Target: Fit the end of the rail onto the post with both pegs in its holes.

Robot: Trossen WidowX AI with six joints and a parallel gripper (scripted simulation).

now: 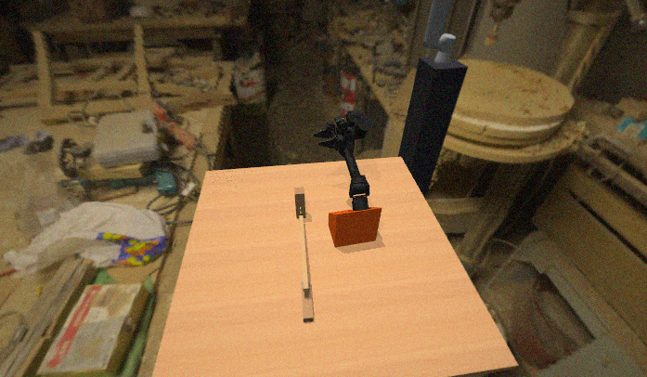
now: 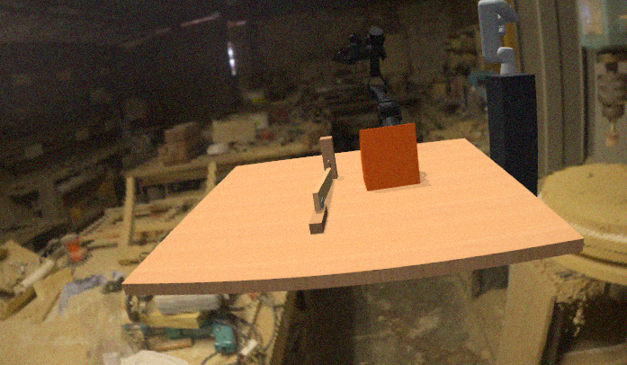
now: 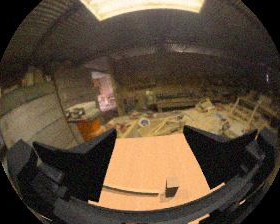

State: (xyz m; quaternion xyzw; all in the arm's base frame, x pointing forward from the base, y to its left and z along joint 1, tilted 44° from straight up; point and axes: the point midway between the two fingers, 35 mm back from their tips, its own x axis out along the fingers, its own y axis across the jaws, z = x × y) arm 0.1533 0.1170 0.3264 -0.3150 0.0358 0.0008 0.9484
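Observation:
The long pale rail (image 1: 304, 253) (image 2: 323, 191) (image 3: 131, 192) lies along the middle of the table (image 1: 251, 328) (image 2: 443, 227). One end sits on the low footboard block (image 1: 307, 306) (image 2: 317, 222). The other end is down on the table in front of the short wooden post (image 1: 299, 203) (image 2: 327, 155) (image 3: 171, 189). The pegs are too small to make out. My gripper (image 1: 328, 136) (image 2: 347, 53) (image 3: 151, 131) is open and empty. It is raised high above the back of the table, behind and to the right of the post, far from the rail.
An orange block (image 1: 355, 226) (image 2: 389, 156) stands on the table right of the post, in front of the arm's base. A tall dark pillar (image 1: 431, 117) (image 2: 510, 127) stands just off the table's back right corner. Workshop clutter surrounds the table.

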